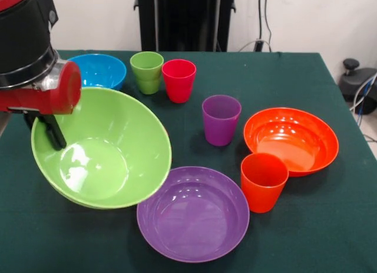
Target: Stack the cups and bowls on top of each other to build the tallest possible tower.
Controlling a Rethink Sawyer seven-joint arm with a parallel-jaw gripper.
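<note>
My tool (52,128) grips the green bowl (103,149) by its rim, tilted above the table; I'd level it before lowering.

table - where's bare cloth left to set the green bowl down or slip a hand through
Widest bare cloth on the table: the near right corner, beyond the orange cup and orange bowl. More behind the purple cup, right of the red cup. Crowded: the tilted green bowl, gripped at its rim by the gripper, overlaps the purple bowl; orange cup touches orange bowl.
</note>
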